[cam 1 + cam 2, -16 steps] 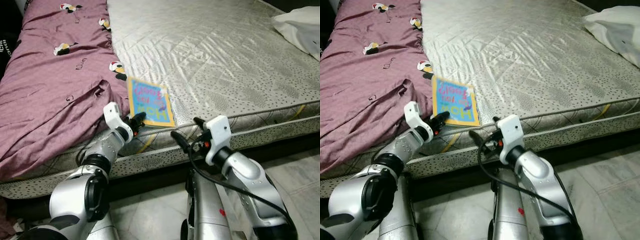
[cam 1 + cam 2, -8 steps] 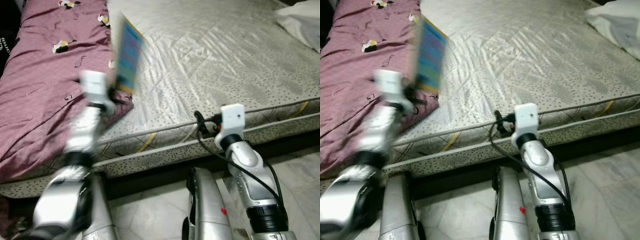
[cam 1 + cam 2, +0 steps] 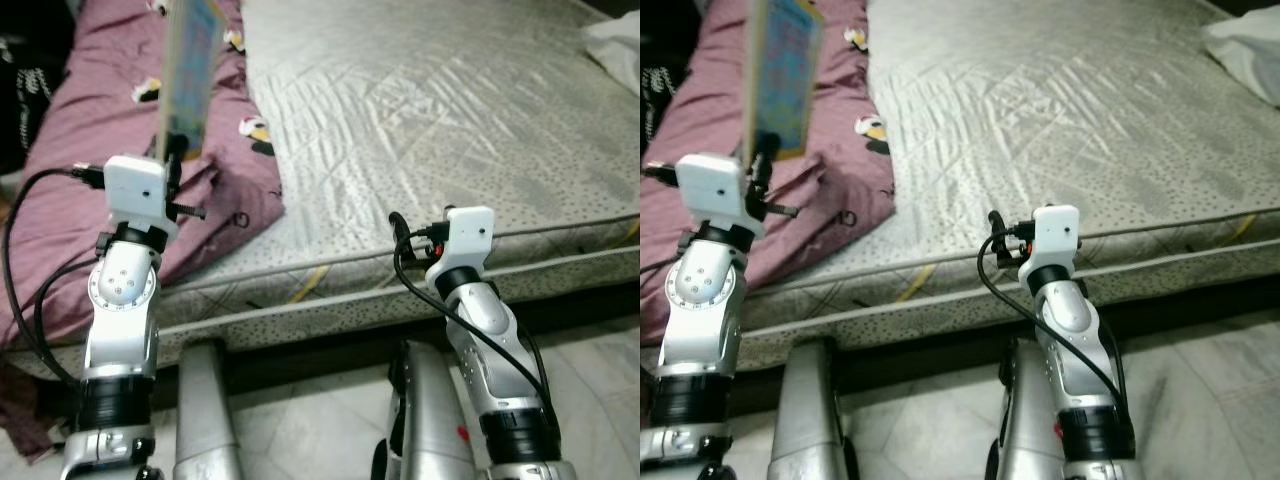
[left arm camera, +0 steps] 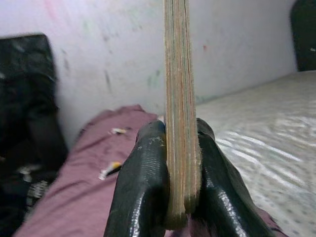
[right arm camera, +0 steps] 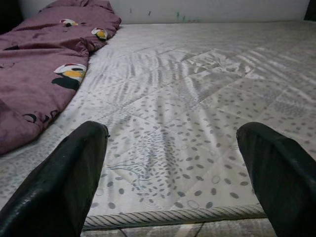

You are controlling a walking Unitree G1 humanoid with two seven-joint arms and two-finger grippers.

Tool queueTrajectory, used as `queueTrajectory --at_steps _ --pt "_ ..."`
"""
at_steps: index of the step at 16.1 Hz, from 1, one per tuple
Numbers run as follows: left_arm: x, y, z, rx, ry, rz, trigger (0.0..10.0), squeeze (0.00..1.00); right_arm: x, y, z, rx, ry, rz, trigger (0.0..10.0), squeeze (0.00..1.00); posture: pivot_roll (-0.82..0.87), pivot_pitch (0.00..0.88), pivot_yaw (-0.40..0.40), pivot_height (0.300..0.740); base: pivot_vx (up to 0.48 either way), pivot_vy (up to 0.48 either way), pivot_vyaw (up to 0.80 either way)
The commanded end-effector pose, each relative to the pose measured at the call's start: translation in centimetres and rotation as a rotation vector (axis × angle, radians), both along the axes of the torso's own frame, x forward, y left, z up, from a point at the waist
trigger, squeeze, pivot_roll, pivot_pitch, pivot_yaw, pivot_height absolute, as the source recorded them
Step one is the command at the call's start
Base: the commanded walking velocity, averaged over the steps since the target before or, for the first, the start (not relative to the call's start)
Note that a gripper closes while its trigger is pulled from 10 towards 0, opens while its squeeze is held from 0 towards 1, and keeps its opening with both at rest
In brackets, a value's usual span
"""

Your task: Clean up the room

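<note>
Left wrist view is showing the thin, flat book with a yellow border and bright blue cover edge-on, its layered pale tan edge standing upright and running out past the fingertips. The left gripper is clamping the book's lower end, its two black fingers pressing flat against either face so that the jaws are parted only by the book's thickness. Beyond the jaws, a pale smudged wall is rising behind a crumpled maroon bedsheet printed with small cartoon figures.

From the head views, the left gripper is holding the book upright above the maroon bedsheet, clear of the bed surface; the cover is blurred, showing only a blue field inside a yellow margin, and any print on it cannot be made out.

The right gripper is pointing at the quilted silver-grey mattress with a speckled pattern, its jaws standing wide apart and gripping nothing. The mattress edge piping is lying just beyond the jaws, between the two fingers. The right gripper's white wrist housing is sitting close to the mattress's near edge. A white pillow is lying on the far corner of the bed, well apart from both sets of jaws.
</note>
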State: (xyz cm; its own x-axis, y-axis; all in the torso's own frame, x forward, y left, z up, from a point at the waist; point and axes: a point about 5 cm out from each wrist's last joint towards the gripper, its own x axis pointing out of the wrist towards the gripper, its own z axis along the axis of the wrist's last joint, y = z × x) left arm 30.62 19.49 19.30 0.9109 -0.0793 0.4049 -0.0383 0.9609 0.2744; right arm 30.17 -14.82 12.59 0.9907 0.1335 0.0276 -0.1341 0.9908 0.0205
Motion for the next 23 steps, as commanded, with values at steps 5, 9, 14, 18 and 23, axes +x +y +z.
queueTrajectory --at_steps 5,9,14,18,23 --pt "-1.2 -4.0 -0.8 -0.130 0.020 -0.008 10.0 0.00 0.6 0.0 0.7 0.029 -0.031 0.012 10.0 0.00 0.02 0.000 -0.014 0.458 0.000 0.000 -0.52" --pt "-2.3 -5.9 -2.0 -0.145 0.105 -0.028 10.0 0.00 0.9 -0.1 1.0 0.034 -0.045 0.006 10.0 0.00 0.01 0.000 -0.019 0.458 0.000 0.000 -0.65" --pt "-2.3 -5.2 -3.6 -0.107 0.207 0.103 10.0 0.00 1.2 0.0 1.2 0.045 -0.053 0.002 10.0 0.00 0.02 0.000 -0.018 0.458 0.000 0.000 -0.64" --pt "-2.6 -5.8 -3.7 -0.115 0.200 0.004 10.0 0.00 1.4 0.1 1.5 0.038 -0.073 0.014 10.0 0.00 0.01 0.000 -0.019 0.470 0.000 0.000 -0.42" --pt "-2.4 -5.8 -3.6 -0.112 0.202 0.011 10.0 0.00 1.2 0.6 1.7 0.020 -0.105 0.043 10.0 0.00 0.01 0.000 -0.018 0.480 0.000 0.000 0.00"
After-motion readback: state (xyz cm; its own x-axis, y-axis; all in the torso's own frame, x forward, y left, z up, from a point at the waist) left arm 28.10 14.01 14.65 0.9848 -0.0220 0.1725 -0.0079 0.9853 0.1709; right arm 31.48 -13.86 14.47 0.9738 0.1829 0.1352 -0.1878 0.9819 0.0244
